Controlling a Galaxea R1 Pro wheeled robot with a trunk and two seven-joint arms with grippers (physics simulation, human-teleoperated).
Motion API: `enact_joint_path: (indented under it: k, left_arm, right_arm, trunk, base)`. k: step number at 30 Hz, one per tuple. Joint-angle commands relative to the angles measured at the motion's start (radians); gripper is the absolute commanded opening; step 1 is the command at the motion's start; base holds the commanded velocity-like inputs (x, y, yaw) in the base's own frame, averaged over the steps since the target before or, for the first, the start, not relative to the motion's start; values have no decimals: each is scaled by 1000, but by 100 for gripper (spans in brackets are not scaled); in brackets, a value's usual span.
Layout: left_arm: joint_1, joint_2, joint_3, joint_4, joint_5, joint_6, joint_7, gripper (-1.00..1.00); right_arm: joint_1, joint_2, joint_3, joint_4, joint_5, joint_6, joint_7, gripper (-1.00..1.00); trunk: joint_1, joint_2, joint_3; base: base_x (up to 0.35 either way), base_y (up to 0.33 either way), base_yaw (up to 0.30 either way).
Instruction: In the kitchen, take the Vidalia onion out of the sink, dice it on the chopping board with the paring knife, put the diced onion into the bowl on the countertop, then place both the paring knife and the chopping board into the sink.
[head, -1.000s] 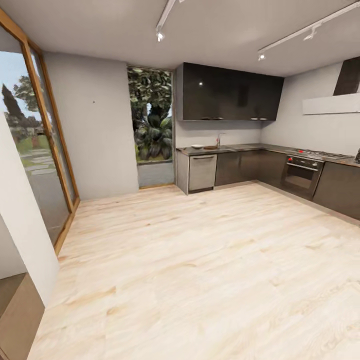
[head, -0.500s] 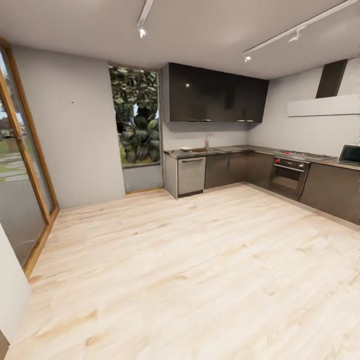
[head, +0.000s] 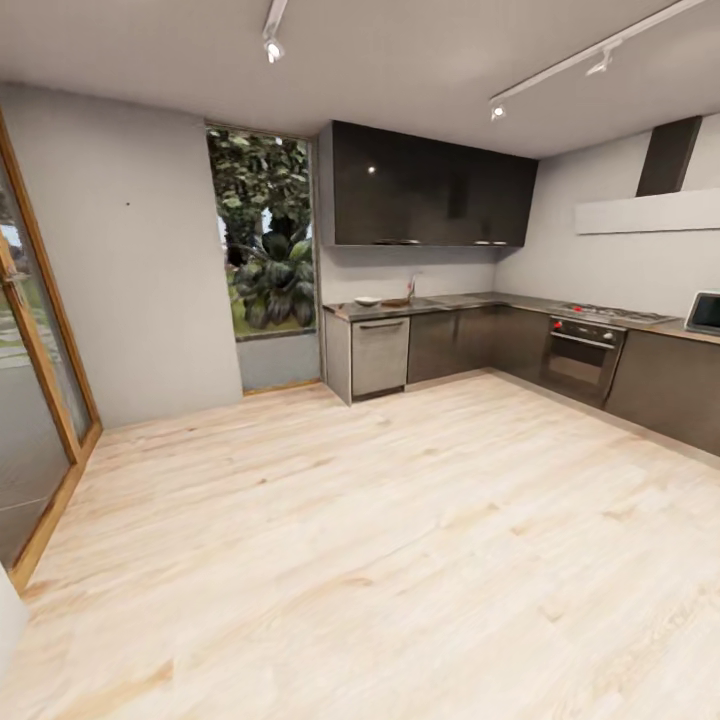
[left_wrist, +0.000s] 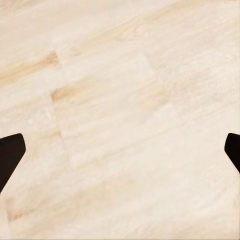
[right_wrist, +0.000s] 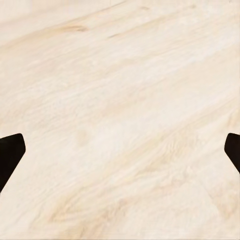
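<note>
Pale wood floor (head: 400, 540) spreads below; at centre frame, grey countertop (head: 470, 300) carries a small white bowl (head: 368, 300) beside the tap (head: 411, 286). Left gripper (left_wrist: 120, 155) and right gripper (right_wrist: 120, 155) both spread wide, grasping nothing.

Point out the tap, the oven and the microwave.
tap (head: 411, 286), head view, on its upright chrome neck.
oven (head: 581, 363), head view, on its dark door.
microwave (head: 705, 313), head view, on its front.
</note>
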Motion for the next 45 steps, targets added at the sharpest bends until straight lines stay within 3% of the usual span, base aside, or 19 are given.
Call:
enact_joint_path:
  k: [1,19,45]
  left_arm:
    - [0,0,0,-1,1,-2,1,100]
    - [0,0,0,-1,1,-2,1,100]
    - [0,-2,0,-1,1,-2,1,100]
  right_arm:
    - [0,0,1,1,0,-3,0,100]
    - [-1,0,2,1,0,-3,0,100]
    - [-1,0,1,1,0,-3,0,100]
  trunk:
    - [1,0,-1]
    - [1,0,-1]
    - [1,0,-1]
  base:
    - [333,0,0]
    - [333,-22,0]
    - [333,-126,0]
